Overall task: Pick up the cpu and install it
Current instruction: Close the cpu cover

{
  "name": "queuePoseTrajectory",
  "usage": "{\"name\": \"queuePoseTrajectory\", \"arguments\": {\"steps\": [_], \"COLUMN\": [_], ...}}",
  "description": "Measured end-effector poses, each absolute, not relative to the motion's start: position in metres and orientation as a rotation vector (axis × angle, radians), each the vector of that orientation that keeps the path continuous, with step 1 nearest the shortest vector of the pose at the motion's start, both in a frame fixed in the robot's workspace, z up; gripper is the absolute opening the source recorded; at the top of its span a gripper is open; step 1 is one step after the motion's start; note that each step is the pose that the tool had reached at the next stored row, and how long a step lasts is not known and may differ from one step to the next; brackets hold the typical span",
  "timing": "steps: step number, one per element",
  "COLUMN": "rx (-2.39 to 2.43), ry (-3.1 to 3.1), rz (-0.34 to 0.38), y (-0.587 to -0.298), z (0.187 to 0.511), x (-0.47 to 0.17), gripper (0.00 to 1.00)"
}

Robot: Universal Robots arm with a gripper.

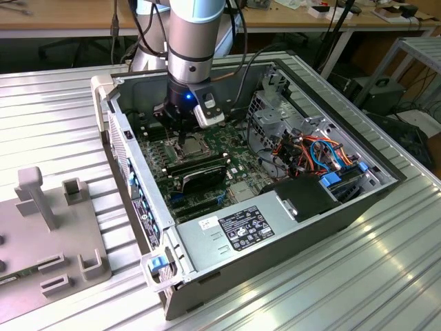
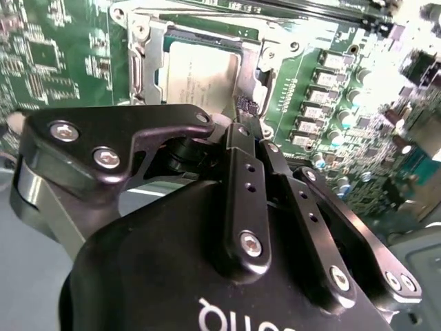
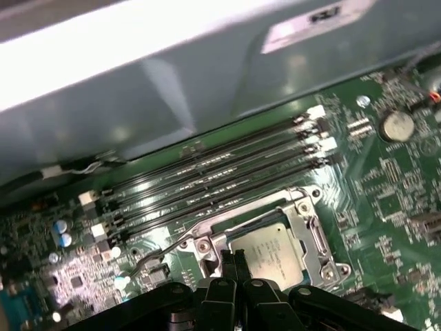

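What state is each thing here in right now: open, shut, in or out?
computer case: lying on its side, open on top.
cpu: lying flat in the socket, not held.
socket: holds the cpu inside its metal frame.
gripper: jaws shut, empty, close by the cpu.

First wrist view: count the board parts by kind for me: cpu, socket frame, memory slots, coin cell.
cpu: 1
socket frame: 1
memory slots: 4
coin cell: 1
Total: 7
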State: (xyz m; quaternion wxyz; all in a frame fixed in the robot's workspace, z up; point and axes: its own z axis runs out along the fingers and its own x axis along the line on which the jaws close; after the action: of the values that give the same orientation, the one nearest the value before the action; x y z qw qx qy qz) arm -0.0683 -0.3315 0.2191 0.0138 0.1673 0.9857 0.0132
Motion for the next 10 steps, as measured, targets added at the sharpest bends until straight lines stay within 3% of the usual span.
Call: {"name": "queuePoseTrajectory", "arguments": {"steps": [10], "rx": [0.169], "ry": [3.112], "rz": [0.046], "y": [-0.3315], "z": [0.2191], "x": [-0.0683], "gripper": [0.11]}}
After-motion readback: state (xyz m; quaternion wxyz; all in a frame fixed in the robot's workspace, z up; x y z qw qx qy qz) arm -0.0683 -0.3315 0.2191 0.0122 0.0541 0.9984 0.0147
